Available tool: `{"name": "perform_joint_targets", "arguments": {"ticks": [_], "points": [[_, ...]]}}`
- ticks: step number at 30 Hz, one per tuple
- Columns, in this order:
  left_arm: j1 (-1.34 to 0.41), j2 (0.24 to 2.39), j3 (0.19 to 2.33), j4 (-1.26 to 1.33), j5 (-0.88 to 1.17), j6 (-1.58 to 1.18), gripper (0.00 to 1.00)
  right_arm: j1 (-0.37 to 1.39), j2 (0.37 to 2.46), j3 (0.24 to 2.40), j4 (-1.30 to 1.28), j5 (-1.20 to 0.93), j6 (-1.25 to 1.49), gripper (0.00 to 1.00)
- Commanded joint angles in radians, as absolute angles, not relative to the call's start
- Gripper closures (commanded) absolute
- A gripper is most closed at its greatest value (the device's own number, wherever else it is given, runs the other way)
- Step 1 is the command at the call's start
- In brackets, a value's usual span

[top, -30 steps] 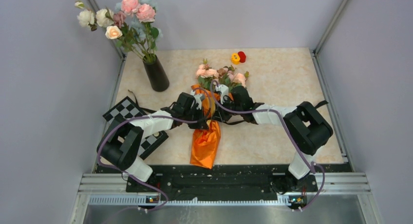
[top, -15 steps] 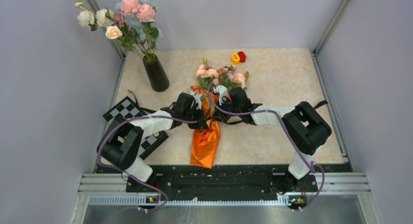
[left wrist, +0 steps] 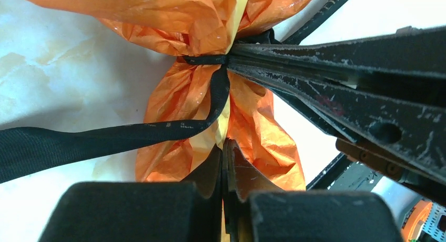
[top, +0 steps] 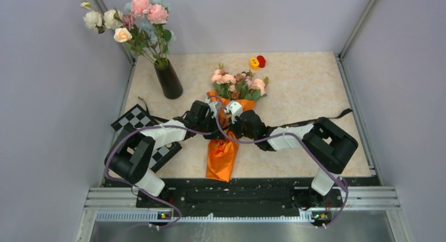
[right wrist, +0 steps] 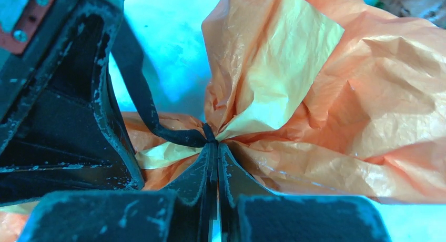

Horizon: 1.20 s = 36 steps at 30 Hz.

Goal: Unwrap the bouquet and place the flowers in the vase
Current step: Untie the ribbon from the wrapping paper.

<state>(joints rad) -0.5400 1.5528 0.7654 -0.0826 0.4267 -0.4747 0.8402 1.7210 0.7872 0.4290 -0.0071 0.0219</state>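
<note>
bouquet [top: 225, 139]: flat on the table [top: 305, 79], its tied waist between left gripper [left wrist: 225, 147] and right gripper [right wrist: 215, 146]
flowers [top: 237, 83]: just beyond both grippers
vase [top: 169, 80]: beyond and left of the left gripper, well apart
ribbon [top: 321, 119]: trailing rightward from the right gripper

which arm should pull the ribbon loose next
Right, probably. The right gripper is shut right at the knot of the ribbon, while the left gripper pinches the bouquet by its orange paper just below the knot, so it looks better suited to anchoring.
</note>
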Motion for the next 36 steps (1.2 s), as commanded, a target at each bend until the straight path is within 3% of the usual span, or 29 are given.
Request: {"name": "perform_joint_targets", "arguments": {"ticks": [1,11,24,27,30,36], "points": [[-0.542,1.554,0.739,-0.040,0.458,-0.499,1.00,0.890,1.687,0.724,0.559,0.314,-0.008,1.00],[-0.540,1.573,0.719,-0.028,0.411,-0.549,1.00,0.901,1.650,0.669,0.633,0.429,0.049,1.00],[-0.526,1.568,0.698,-0.009,0.382,-0.586,1.00,0.882,1.602,0.632,0.622,0.370,0.144,1.00],[-0.521,1.560,0.695,-0.013,0.381,-0.585,1.00,0.832,1.563,0.605,0.624,0.259,0.198,1.00],[-0.516,1.550,0.695,-0.023,0.388,-0.565,1.00,0.745,1.529,0.604,0.607,-0.010,0.241,0.99],[-0.507,1.531,0.699,-0.047,0.403,-0.530,1.00,0.683,1.531,0.658,0.515,-0.358,0.253,0.83]]}}
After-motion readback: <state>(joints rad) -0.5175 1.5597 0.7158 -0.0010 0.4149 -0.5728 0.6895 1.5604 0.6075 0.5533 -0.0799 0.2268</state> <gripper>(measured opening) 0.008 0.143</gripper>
